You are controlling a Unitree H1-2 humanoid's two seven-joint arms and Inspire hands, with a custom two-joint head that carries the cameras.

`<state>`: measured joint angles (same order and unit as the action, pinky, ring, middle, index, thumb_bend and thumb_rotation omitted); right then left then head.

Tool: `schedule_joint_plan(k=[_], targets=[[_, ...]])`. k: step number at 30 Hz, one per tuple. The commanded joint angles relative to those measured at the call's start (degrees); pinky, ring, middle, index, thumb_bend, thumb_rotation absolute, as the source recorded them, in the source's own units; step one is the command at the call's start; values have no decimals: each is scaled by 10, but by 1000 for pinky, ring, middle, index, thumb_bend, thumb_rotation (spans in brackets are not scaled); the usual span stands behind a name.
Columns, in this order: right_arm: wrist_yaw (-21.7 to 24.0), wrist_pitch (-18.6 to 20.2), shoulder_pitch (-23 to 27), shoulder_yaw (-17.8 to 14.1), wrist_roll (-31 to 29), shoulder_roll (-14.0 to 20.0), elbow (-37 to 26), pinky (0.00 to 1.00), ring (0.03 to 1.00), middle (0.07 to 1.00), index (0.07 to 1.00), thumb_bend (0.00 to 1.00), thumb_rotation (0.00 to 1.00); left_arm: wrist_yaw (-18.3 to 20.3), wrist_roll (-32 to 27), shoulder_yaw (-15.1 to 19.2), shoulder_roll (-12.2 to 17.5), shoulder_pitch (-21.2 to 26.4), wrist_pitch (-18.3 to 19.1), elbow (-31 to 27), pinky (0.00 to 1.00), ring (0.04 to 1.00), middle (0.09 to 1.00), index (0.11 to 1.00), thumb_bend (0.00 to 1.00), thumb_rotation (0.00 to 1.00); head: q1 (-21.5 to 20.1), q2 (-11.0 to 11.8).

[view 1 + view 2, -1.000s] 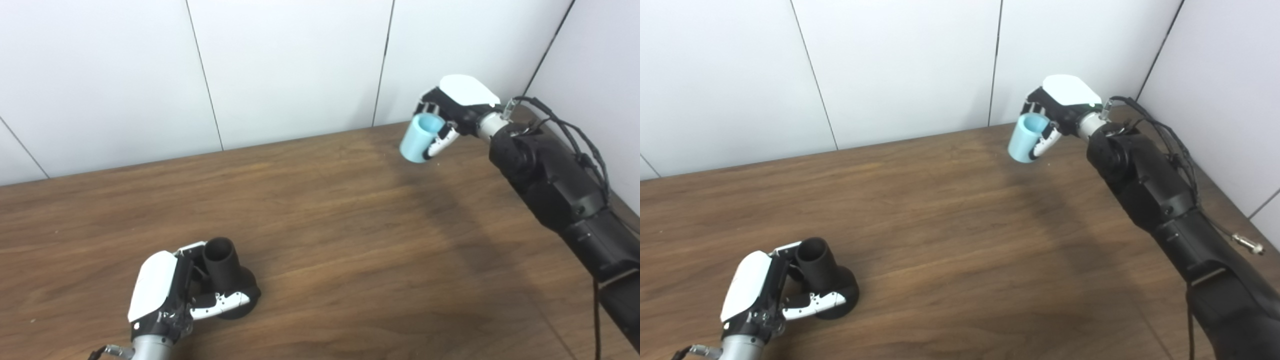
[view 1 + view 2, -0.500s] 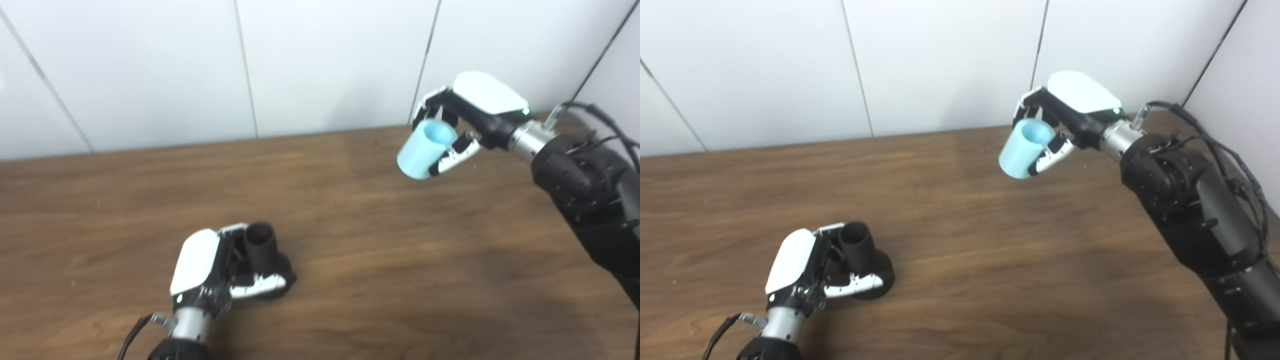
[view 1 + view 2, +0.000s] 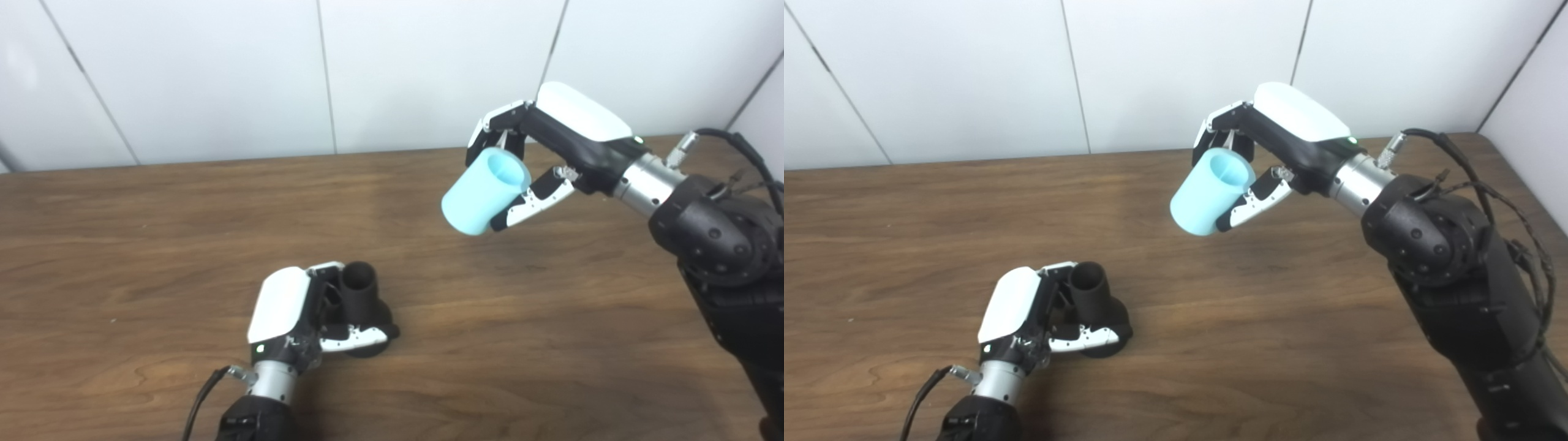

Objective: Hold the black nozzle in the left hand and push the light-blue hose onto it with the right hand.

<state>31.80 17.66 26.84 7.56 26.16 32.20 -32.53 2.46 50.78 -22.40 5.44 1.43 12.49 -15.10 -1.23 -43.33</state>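
Left eye view. The nozzle (image 3: 362, 300) is seen low on the table (image 3: 153, 233), nearer the front edge, left of centre. Its wide base is turned toward the table and its open narrow end points up and slightly back. The left hand (image 3: 298, 316) is wrapped around it from the left, fingers curled round the neck, thumb laid across the base; the nozzle is grasped. Whether the base touches the wood cannot be told.

The hose (image 3: 485, 192), a short pale-blue tube, is held in the air over the far right part of the table, well apart from the nozzle. It is tilted, one open end up toward the back wall, the other end down toward the nozzle side. The right hand (image 3: 551, 147) is clenched on it, fingers over the top, thumb under.

Right eye view. The same layout is recorded. The nozzle (image 3: 1093, 296) is gripped by the left hand (image 3: 1029, 318) near the front edge. The hose (image 3: 1211, 192) is carried by the right hand (image 3: 1274, 144) above the table's far half, clear of the surface.
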Motion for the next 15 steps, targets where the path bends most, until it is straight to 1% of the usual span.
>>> schedule_joint_plan(k=[1,4,5,6,7,8,12,15], targets=[[-8,-14,27,-3,-6,-4,-26,383,407,498,499,520,0,5,12,-11,-2,-5,-4,9,449,489,460,497,523,0,3,0],[-10,-23,26,8,0,-15,-30,465,435,495,486,521,0,2,20,-15,-2,-5,-6,11,461,495,461,497,523,0,6,-1],[-10,-21,26,12,5,-21,-31,570,443,490,485,522,0,2,23,-16,-2,-5,-6,11,461,496,459,498,523,0,6,-1],[-10,-20,26,14,8,-25,-31,494,430,495,486,521,0,2,24,-17,-2,-5,-6,10,468,501,463,497,523,0,6,-1],[-9,-15,27,17,12,-31,-32,446,422,497,488,521,0,1,25,-18,-2,-5,-7,10,473,504,465,496,523,0,6,-1],[-7,-6,27,20,14,-37,-34,418,417,500,487,521,0,1,26,-19,-2,-5,-7,10,475,506,467,496,523,0,7,-1],[-5,14,22,26,11,-63,-35,360,394,507,505,517,0,3,28,-21,-3,-6,-5,7,481,508,474,494,522,0,11,-2],[-2,16,12,31,9,-72,-34,362,392,509,511,516,0,5,30,-23,-4,-6,-4,5,476,506,474,495,522,0,13,-4]])
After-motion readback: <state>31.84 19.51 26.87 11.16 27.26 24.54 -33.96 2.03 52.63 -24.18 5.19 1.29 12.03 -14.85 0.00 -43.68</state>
